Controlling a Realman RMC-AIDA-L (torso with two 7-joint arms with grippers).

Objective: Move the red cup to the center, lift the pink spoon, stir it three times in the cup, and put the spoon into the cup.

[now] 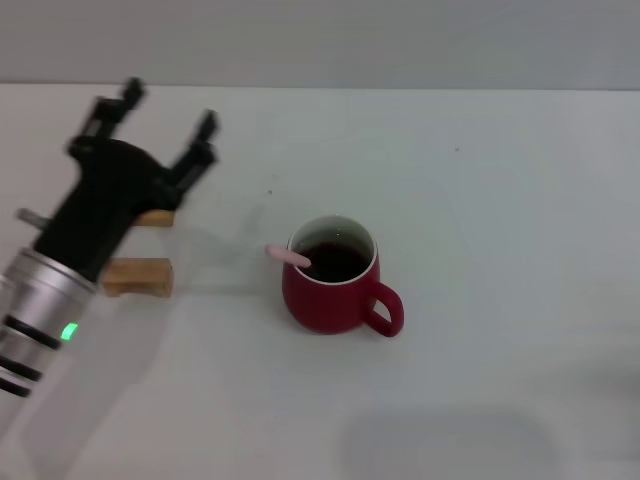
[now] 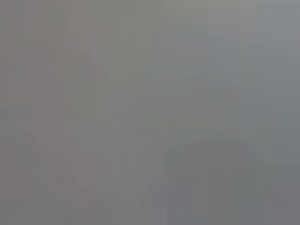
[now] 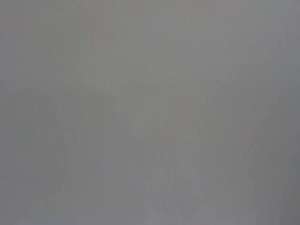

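Resting in your red cup (image 1: 332, 290) the pink spoon (image 1: 291, 257), handle over the rim, left gripper (image 1: 165, 118) wide apart and empty above the wooden blocks (image 1: 139, 275), right gripper out of sight.

The left gripper (image 1: 165, 115) hangs left of the red cup (image 1: 330, 285), fingers spread wide, holding nothing; arm angled forward.

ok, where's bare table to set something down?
Bare: right of the red cup and the whole near strip of the table. Crowded: the left, where the open left tool hangs over two wooden blocks. The pink spoon sits in the cup.
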